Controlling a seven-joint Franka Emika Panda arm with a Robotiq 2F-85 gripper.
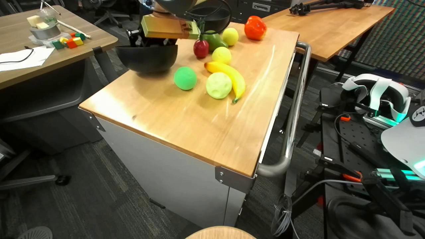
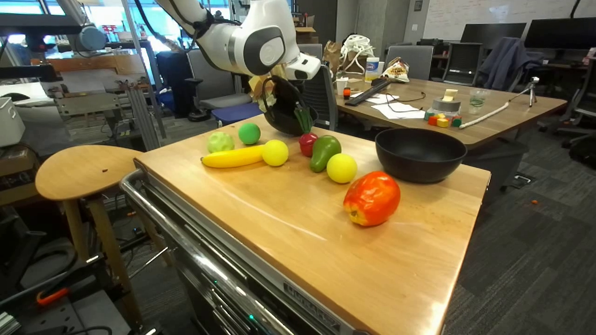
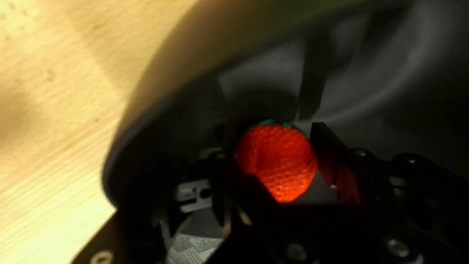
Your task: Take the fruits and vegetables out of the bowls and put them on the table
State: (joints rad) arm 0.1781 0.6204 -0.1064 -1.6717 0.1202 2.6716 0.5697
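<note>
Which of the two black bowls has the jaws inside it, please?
The tilted black bowl near the plain green ball, with a strawberry between the jaws; the other black bowl sits upright near the orange-red fruit.

The wooden table (image 2: 400,274) bears two black bowls (image 2: 421,160), one tilted, plus banana (image 2: 233,158), avocado (image 2: 325,153) and round produce (image 2: 342,168).

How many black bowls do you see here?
2, in both exterior views: one bowl near the green ball, with a strawberry inside in the wrist view; the other bowl near the big red-orange fruit.
</note>
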